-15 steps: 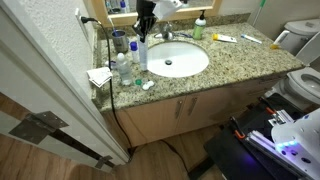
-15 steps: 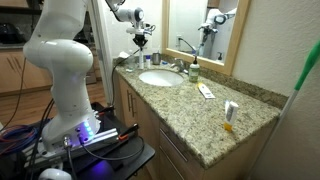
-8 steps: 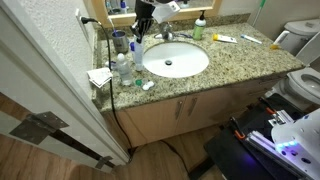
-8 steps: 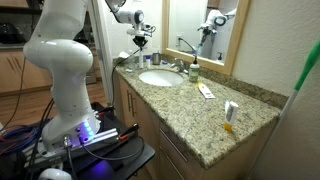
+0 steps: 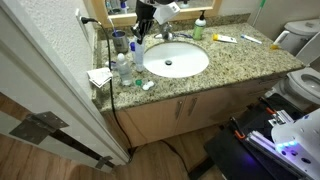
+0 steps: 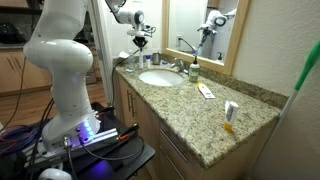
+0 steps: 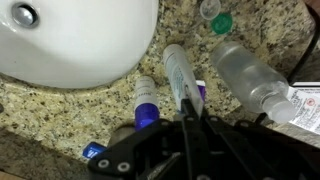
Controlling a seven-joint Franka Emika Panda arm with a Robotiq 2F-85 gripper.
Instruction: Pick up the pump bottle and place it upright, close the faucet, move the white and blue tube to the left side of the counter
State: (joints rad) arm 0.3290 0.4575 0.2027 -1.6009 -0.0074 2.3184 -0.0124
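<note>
Where jaws stand closed, white and blue tube [image 7: 175, 70] held between them by its end.

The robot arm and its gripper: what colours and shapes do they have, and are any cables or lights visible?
The arm is glossy white, built of thick rounded segments. Near its base there is a blue-violet light. The gripper is black, with a wide angular body and two thin dark fingers. The thin dark lines beside them may be cables; I cannot tell.
</note>
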